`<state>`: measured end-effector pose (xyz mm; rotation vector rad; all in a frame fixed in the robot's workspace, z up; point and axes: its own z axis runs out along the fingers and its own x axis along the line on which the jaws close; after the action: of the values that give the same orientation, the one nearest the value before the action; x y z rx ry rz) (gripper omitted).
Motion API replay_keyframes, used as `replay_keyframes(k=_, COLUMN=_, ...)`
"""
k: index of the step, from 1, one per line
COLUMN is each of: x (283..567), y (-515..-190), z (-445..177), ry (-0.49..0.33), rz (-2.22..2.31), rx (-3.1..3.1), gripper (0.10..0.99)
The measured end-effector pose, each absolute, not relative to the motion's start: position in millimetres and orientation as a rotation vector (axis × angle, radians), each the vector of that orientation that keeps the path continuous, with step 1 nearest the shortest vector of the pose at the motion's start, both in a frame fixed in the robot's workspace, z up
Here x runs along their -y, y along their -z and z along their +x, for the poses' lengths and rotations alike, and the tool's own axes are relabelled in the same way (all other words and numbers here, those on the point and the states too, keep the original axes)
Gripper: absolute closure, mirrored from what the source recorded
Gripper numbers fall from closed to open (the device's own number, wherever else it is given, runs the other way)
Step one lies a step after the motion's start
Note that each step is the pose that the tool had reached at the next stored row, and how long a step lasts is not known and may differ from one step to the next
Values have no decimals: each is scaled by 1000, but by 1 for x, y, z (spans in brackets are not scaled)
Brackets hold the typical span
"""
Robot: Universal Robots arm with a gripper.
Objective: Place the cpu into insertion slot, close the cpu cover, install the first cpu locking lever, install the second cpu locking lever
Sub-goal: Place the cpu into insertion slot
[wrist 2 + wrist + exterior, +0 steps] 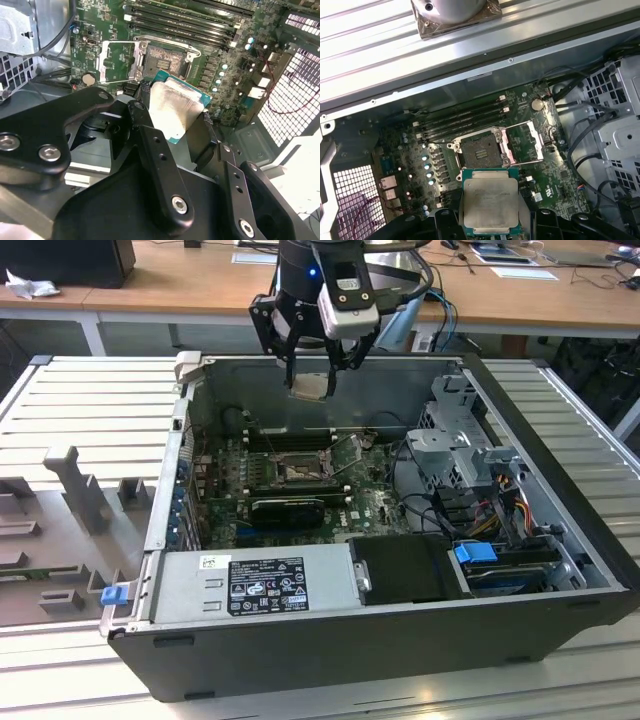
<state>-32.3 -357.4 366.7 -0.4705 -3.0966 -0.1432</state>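
My gripper is shut on the cpu, a flat square chip with a pale silver top and green edge. It hangs above the open computer case, near the back wall. In both wrist views the cpu sits clamped between two black fingers, tilted over the board. The insertion slot lies bare below, its dark centre exposed. The cpu cover is flipped open beside the slot. A thin wire lever runs along the slot's edge.
Long black memory slots lie beside the socket. A black card sits in front of it. The power supply, a metal drive cage and cables crowd the case. Grey fixtures stand on the table.
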Motion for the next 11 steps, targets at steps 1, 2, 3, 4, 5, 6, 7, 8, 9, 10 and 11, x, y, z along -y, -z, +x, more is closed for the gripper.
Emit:
replay_keyframes(k=1, x=357, y=-367, z=-32, ry=143, rz=-473, rx=3096, gripper=553)
replay_keyframes(k=2, x=357, y=-367, z=-32, ry=143, rz=-482, rx=3095, gripper=553)
replay_keyframes(k=3, x=357, y=-367, z=-32, ry=143, rz=-492, rx=3094, gripper=553)
replay_keyframes(k=4, x=357, y=-367, z=-32, ry=143, rz=-503, rx=3093, gripper=553)
replay_keyframes(k=5, x=357, y=-367, z=-32, ry=143, rz=-509, rx=3092, gripper=553)
replay_keyframes(k=6, x=357, y=-367, z=-32, ry=143, rz=-515, rx=3091, gripper=553)
replay_keyframes(k=7, x=357, y=-367, z=-32, ry=143, rz=-522, rx=3090, gripper=553)
replay_keyframes(k=8, x=357, y=-366, z=-32, ry=143, rz=-530, rx=3089, gripper=553)
replay_keyframes(k=9, x=357, y=-366, z=-32, ry=143, rz=-541, rx=3087, gripper=553)
replay_keyframes(k=10, x=357, y=-366, z=-32, ry=143, rz=-552, rx=3086, gripper=553)
replay_keyframes(k=11, x=357, y=-366, z=-32, ry=143, rz=-562, rx=3084, gripper=553)
